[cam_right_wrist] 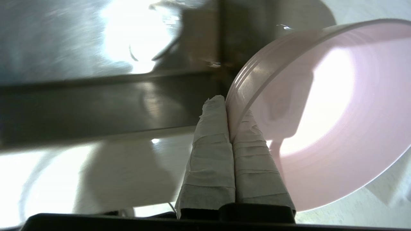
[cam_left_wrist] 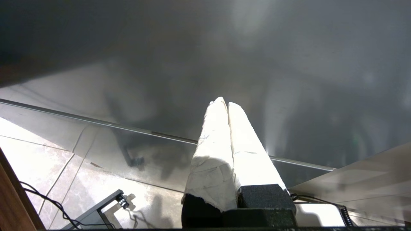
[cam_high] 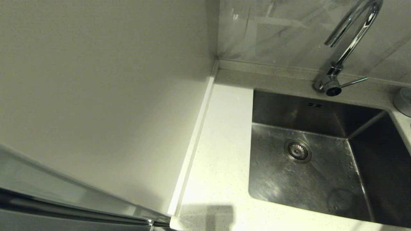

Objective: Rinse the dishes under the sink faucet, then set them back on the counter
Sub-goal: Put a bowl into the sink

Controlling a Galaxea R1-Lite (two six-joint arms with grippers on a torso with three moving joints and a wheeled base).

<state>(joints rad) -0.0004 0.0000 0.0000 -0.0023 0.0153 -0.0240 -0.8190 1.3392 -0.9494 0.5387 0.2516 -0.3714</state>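
The steel sink (cam_high: pixel 273 179) with its round drain strainer (cam_high: pixel 297 150) holds no dishes in the head view, and the chrome faucet (cam_high: pixel 350 38) arches over its back edge. Neither arm shows in the head view. In the right wrist view my right gripper (cam_right_wrist: pixel 228 107) is shut on the rim of the pale pink bowl (cam_right_wrist: pixel 324 128), which is tilted up beside the sink wall (cam_right_wrist: pixel 96 106), over the speckled counter (cam_right_wrist: pixel 369 208). My left gripper (cam_left_wrist: pixel 224 104) is shut on nothing, away from the sink. The mint-white and blue bowls are out of view.
A plain off-white vertical panel (cam_high: pixel 96 96) rises left of the counter strip (cam_high: pixel 221 144). The faucet lever (cam_high: pixel 353 82) sticks out to the right. A round metal fitting (cam_high: pixel 404 101) sits at the sink's far right corner. A floor with cables (cam_left_wrist: pixel 64 179) lies below the left gripper.
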